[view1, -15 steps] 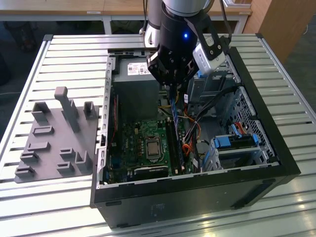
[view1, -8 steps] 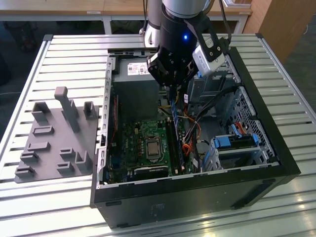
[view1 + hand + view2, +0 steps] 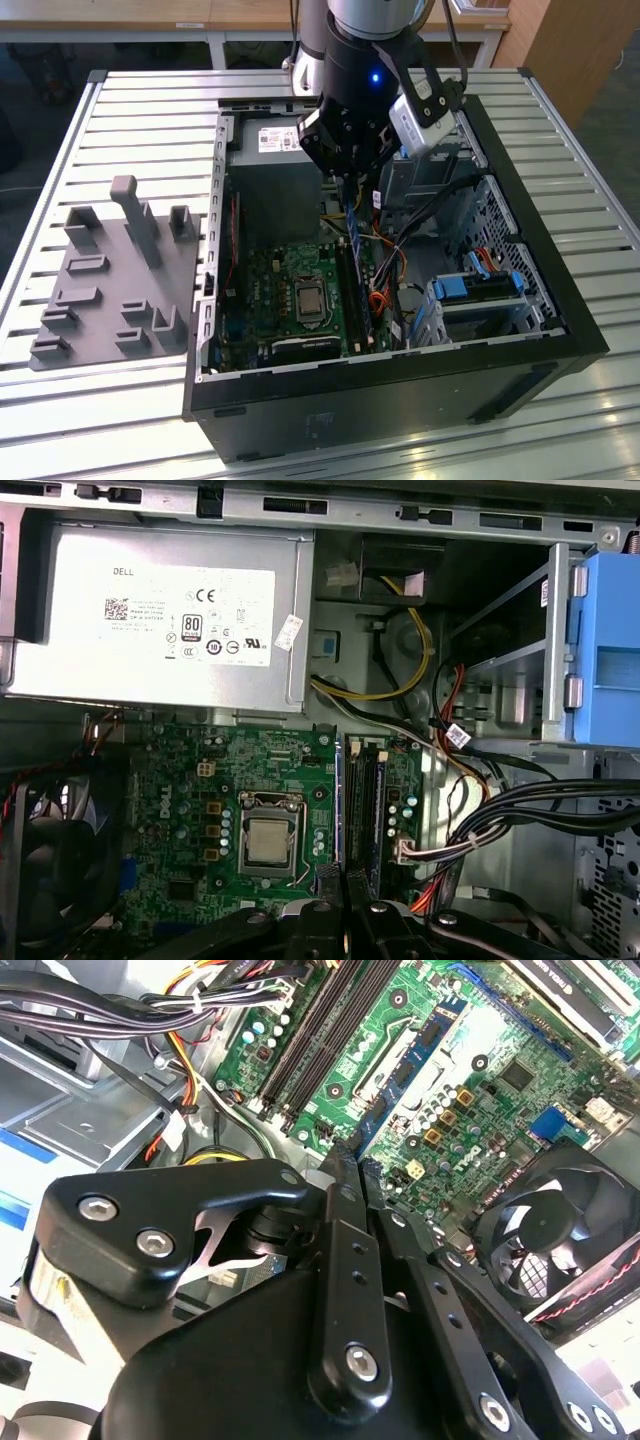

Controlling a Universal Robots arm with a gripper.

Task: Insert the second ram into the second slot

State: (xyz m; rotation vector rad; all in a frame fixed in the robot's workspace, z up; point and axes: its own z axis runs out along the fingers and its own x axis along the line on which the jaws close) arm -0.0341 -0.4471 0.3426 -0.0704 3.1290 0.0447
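The second ram (image 3: pixel 353 235) hangs just above the middle of the exterior view, a thin blue strip held on edge under the gripper (image 3: pixel 347 190). Its lower end reaches down toward the slots (image 3: pixel 350 300) on the motherboard (image 3: pixel 290 290), and I cannot tell whether it touches them. In the second wrist view the gripper (image 3: pixel 350 1160) has its fingers (image 3: pixel 338 1175) drawn close, with a long blue strip showing past the tips, so it appears clamped on the strip's upper end. The first wrist view looks down on the slots (image 3: pixel 362 800) beside the processor socket (image 3: pixel 268 840).

The ram is probably light and stiff along its length, but thin and fragile. Its faces carry small chips, and it would likely snap or scrape if pushed in crooked. The flat faces near the top edge, away from the contact edge, look like the safest hold, and any push should run straight down its length.

The open case (image 3: pixel 560 330) lies on the slatted table (image 3: pixel 130 110), with a grey fixture (image 3: pixel 110 270) at the frame's left.
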